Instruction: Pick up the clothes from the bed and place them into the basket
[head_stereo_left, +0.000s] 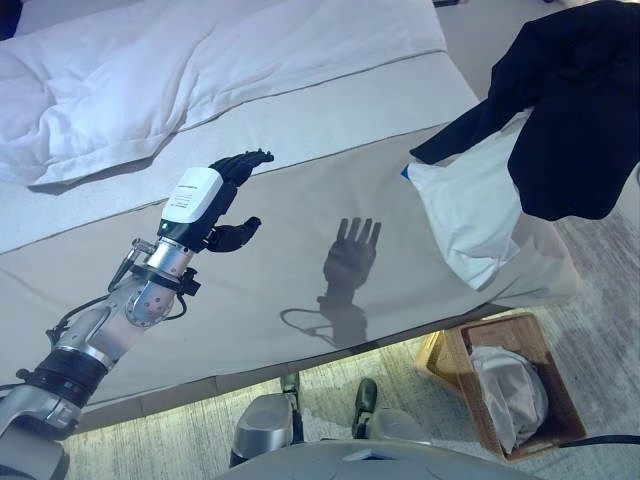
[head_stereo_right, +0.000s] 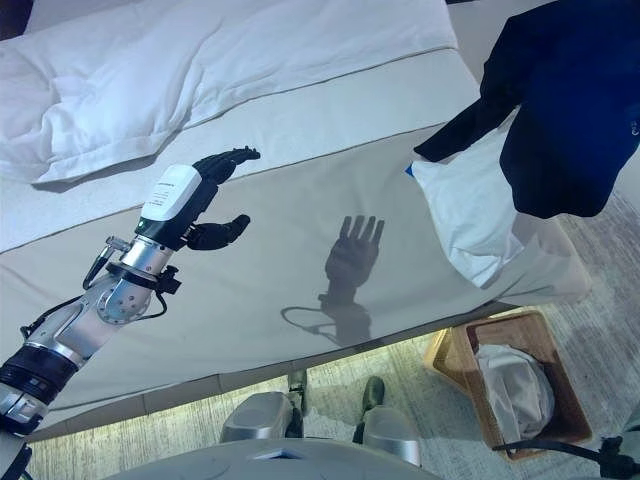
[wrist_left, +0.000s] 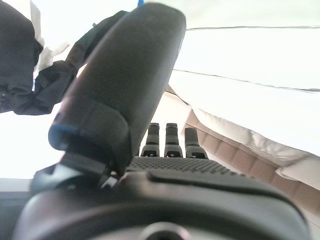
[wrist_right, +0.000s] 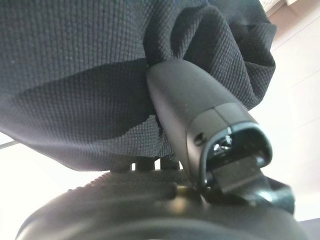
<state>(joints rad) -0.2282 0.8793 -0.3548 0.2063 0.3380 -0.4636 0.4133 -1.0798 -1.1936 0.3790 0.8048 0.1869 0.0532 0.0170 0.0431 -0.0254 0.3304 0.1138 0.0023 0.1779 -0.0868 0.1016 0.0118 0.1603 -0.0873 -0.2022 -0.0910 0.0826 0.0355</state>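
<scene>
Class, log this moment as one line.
right hand: shut on dark knit garment, lifted | left hand: open above bed | wicker basket: holds white cloth

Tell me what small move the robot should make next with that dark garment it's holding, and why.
Probably carry the dark garment down over the basket before letting go. The right hand is pinching it and it hangs above the bed's corner, while the basket sits on the floor below, with a white cloth already inside.
</scene>
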